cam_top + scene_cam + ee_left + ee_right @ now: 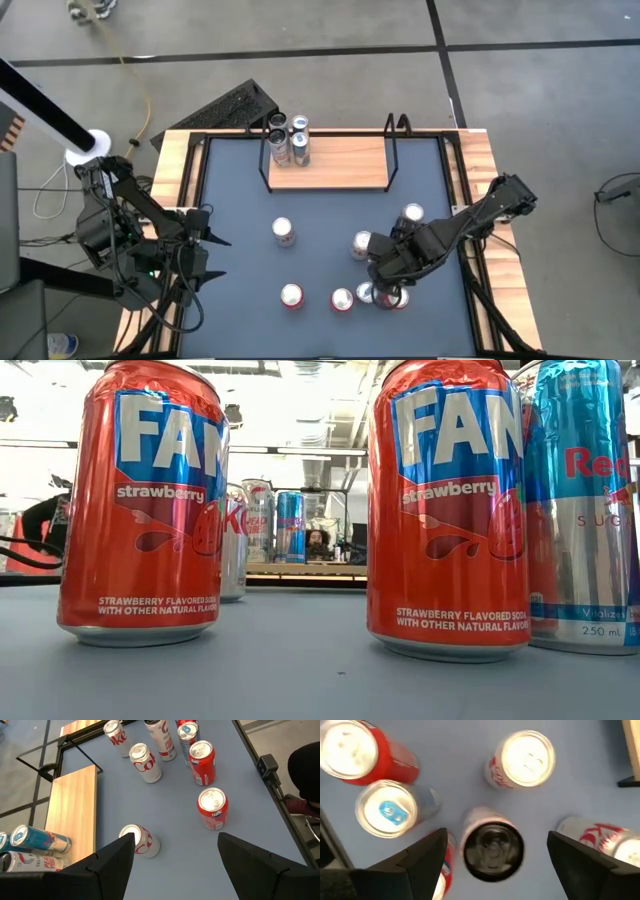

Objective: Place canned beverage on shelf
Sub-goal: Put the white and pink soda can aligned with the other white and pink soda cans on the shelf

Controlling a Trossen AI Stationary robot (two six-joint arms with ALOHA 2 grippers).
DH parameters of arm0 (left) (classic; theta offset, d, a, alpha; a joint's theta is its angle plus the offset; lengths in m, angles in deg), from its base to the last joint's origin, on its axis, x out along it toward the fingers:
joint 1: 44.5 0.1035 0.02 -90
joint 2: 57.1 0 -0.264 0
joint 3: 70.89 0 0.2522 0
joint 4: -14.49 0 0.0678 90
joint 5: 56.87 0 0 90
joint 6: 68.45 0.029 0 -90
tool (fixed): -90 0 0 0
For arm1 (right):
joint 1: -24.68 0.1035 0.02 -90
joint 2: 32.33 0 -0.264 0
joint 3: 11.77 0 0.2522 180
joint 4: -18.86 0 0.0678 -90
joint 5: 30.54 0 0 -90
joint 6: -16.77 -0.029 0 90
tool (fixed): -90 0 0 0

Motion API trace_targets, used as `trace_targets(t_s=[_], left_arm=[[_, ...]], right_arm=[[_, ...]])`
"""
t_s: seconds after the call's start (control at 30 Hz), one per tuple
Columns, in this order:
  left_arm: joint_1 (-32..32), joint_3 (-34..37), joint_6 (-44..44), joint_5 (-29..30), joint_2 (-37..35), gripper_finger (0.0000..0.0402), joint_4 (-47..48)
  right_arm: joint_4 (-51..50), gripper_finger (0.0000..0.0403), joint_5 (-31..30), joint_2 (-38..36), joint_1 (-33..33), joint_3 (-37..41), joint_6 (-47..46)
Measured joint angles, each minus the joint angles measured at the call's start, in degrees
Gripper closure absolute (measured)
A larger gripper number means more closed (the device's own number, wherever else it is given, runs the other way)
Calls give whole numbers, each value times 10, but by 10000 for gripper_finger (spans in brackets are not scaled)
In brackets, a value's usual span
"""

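Observation:
The shelf (pixel 335 162), a light-wood board with black rod ends, stands at the table's far middle. Four cans (pixel 287 140) stand upright on its left end. Several more cans stand on the blue-grey table. My right gripper (pixel 385 283) hangs open above a cluster of cans near the front right. Its fingers stand on either side of a dark-topped can (pixel 492 849), above it and apart from it. My left gripper (pixel 212 255) waits open at the table's left side, with nothing between its fingers (pixel 176 840).
Close around the dark-topped can stand a silver can with a blue tab (pixel 387 810), a red can (pixel 355 752), a white Coke can (pixel 525 760) and another (pixel 605 837). Two red Fanta cans (pixel 140 500) (pixel 450 505) stand near the front edge. The shelf's middle and right part lie bare.

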Motion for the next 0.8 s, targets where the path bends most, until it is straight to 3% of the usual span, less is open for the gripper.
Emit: trace_targets(t_s=[0.4, 0.8], left_arm=[[0, 0, -5, -2, 0, 127, 0], [0, 0, -9, -1, 0, 127, 0]], right_arm=[[33, 58, 31, 0, -1, 79, -4], [52, 79, 60, 0, -10, 86, 36]])
